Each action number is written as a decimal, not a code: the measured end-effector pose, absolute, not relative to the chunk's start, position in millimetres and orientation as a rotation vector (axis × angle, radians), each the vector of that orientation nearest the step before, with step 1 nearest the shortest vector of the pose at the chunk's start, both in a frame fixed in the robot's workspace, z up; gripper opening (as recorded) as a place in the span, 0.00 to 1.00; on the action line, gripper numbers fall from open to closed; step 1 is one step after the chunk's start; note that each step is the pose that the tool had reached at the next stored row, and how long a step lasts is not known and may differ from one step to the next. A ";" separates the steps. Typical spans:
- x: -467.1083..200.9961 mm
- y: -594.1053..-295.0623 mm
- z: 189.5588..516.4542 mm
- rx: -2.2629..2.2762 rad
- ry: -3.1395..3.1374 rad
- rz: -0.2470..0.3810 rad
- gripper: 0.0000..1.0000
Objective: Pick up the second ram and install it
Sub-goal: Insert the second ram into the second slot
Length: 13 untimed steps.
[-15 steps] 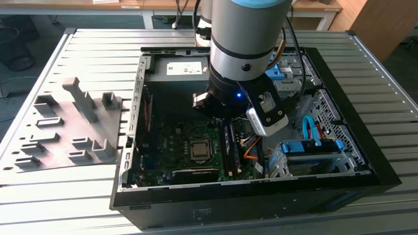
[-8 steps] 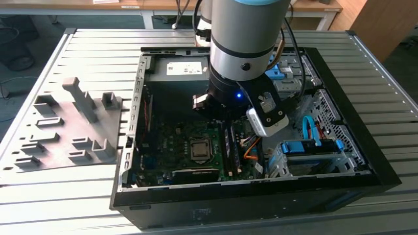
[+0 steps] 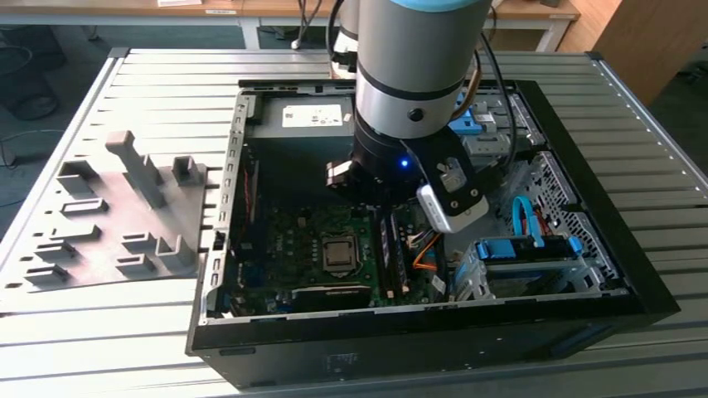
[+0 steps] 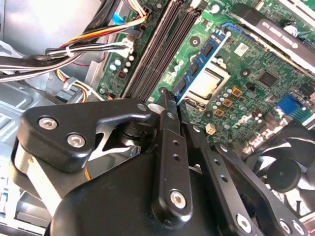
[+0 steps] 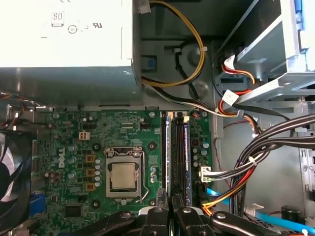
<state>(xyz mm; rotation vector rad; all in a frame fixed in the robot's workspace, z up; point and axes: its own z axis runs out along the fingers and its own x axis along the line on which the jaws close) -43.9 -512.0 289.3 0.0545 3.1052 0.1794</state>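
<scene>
- Inside the open computer case [image 3: 221,249], my gripper [image 5: 171,214] hangs low over the motherboard [image 5: 98,137], beside the edge where the cable bundle [image 5: 256,162] runs.
- My fingers [image 4: 170,147] are drawn narrow. They look closed on the near end of the second ram [image 4: 202,65], the blue strip with black chips.
- The strip is held on edge above the slot between the CPU socket [image 5: 123,177] and the darker memory strip [image 5: 183,157]. It is not yet seated.
- Risk: if the strip sits slightly tilted or off its key, any push from me could flex the motherboard or leave one end high.
- Risk: I hold only one end, so the far end may ride up, or the thin board may slip between my pads.
- Risk: the darker strip is just beside mine, so my finger on that side has almost no room and could knock it.
- Around me: the power supply [image 5: 64,44] lies along the motherboard's far edge and a fan [image 5: 10,167] at its corner.
- The wires hang near the slots but do not cross them.
- Outside the case, a grey moulded tray [image 3: 122,215] lies on the slatted tabletop [image 3: 619,108].
</scene>
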 end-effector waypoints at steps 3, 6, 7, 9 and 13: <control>-43.9 -512.0 286.8 0.054 3.105 0.178 0.14; -43.9 -512.0 283.5 0.055 3.105 0.178 0.14; -43.9 -512.0 282.4 0.054 3.105 0.178 0.14; -43.9 -512.0 280.1 0.054 3.105 0.177 0.14; -43.9 -512.0 274.3 0.054 3.105 0.177 0.14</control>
